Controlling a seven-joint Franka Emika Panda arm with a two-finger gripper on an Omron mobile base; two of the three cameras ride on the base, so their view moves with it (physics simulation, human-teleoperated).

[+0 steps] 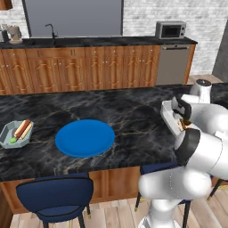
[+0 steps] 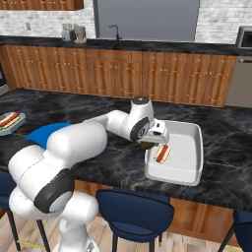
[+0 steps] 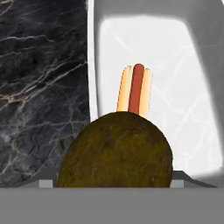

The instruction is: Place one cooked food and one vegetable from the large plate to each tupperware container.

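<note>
The large plate is bright blue and bare; my arm covers most of the plate in the right base view. One tupperware container at the far left holds a hot dog and a small green piece. A second, pale container on the right holds another hot dog. My gripper hangs over that container's left rim, shut on a dark green avocado. The avocado sits between the fingertips in the hand view, and the hot dog lies just beyond it.
Dark marble covers the island counter. Blue stools stand along its near edge. Wooden cabinets, a sink and a microwave line the back wall.
</note>
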